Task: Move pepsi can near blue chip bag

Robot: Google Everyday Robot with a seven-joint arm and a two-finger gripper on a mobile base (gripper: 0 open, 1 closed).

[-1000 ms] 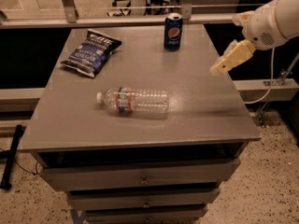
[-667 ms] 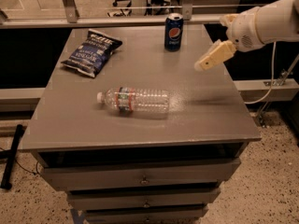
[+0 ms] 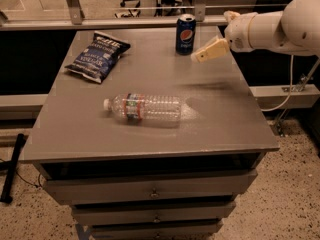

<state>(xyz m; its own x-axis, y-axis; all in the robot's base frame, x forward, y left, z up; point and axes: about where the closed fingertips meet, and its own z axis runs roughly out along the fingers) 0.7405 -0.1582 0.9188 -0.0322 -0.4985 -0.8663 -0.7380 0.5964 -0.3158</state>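
- At the back of the table (image 3: 220, 119), near the far edge: pepsi can (image 3: 185, 33), standing up, well apart from the blue chip bag (image 3: 97, 57) lying flat over on the left.
- Just beside the can, up in the air and not touching it: gripper (image 3: 212, 50), holding nothing. Wide open.
- Best to come in low and level, grab around the middle of the can, and keep it straight up.
- Then lift a little, carry across, and set down just beside the bag, not on it.
- No need to go near the clear bottle (image 3: 145, 108) lying on its side in the middle.
- Smooth, flat grey top, so easy to knock the can over with a bump.
- Under the top, drawers (image 3: 150, 191); below that, speckled floor (image 3: 280, 199); behind, a metal rail (image 3: 125, 21).
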